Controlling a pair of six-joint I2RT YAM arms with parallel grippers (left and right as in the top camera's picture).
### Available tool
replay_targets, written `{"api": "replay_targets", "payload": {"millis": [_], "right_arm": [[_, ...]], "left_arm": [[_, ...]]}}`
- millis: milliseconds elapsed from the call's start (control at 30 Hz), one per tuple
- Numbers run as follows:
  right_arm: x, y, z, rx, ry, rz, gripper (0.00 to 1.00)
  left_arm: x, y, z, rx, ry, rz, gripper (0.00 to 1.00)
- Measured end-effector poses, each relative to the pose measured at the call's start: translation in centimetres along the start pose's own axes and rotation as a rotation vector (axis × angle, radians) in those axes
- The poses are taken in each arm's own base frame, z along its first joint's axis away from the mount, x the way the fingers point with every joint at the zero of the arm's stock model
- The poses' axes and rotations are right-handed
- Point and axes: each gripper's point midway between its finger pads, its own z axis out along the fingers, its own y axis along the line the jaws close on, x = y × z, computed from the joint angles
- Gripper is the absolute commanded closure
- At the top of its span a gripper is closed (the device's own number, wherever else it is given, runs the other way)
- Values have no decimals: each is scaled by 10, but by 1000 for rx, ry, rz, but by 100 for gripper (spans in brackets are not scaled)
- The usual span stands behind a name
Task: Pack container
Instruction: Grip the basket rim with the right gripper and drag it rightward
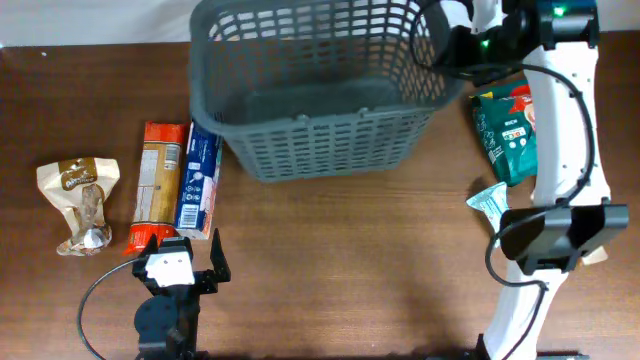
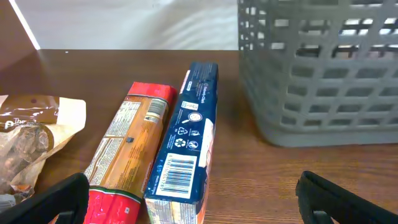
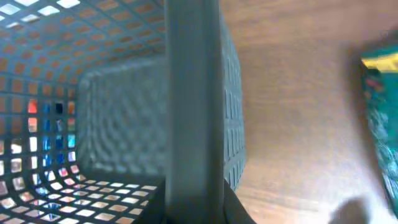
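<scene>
The container (image 1: 320,140), a large dark grey slotted basket, stands at the back middle of the table and looks empty. It fills the upper right of the left wrist view (image 2: 323,81) and most of the right wrist view (image 3: 106,118). My right gripper (image 1: 452,45) is shut on the basket's right rim, and the rim runs between its jaws (image 3: 193,208). My left gripper (image 1: 185,265) is open and empty near the front left (image 2: 199,205), just in front of a blue box (image 1: 198,178) (image 2: 186,137) and a red and orange package (image 1: 158,185) (image 2: 124,149).
A brown snack bag (image 1: 80,205) (image 2: 28,140) lies at the far left. A green bag (image 1: 508,135) (image 3: 382,118) lies right of the basket, with a small teal packet (image 1: 490,203) in front of it beside the right arm.
</scene>
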Motion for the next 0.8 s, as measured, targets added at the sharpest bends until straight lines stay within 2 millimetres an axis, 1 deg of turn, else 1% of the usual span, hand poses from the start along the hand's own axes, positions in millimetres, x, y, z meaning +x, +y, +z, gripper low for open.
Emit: {"api": "replay_targets", "payload": {"millis": [67, 200, 400, 433, 567, 633, 733, 767, 800], "right_arm": [[6, -3, -7, 28, 13, 37, 96], [13, -7, -10, 53, 31, 57, 96], [13, -8, -11, 60, 28, 56, 96], [12, -9, -11, 63, 27, 55, 93], [10, -10, -10, 67, 16, 48, 91], [10, -11, -9, 71, 16, 38, 86], [8, -13, -9, 84, 7, 22, 78], [7, -17, -8, 111, 3, 21, 73], [9, -23, -7, 140, 10, 23, 65]], "left_arm": [[0, 0, 0, 0, 0, 0, 1], [0, 0, 0, 0, 0, 0, 1], [0, 0, 0, 0, 0, 0, 1], [0, 0, 0, 0, 0, 0, 1], [0, 0, 0, 0, 0, 0, 1], [0, 0, 0, 0, 0, 0, 1], [0, 0, 0, 0, 0, 0, 1], [0, 0, 0, 0, 0, 0, 1], [0, 0, 0, 0, 0, 0, 1]]}}
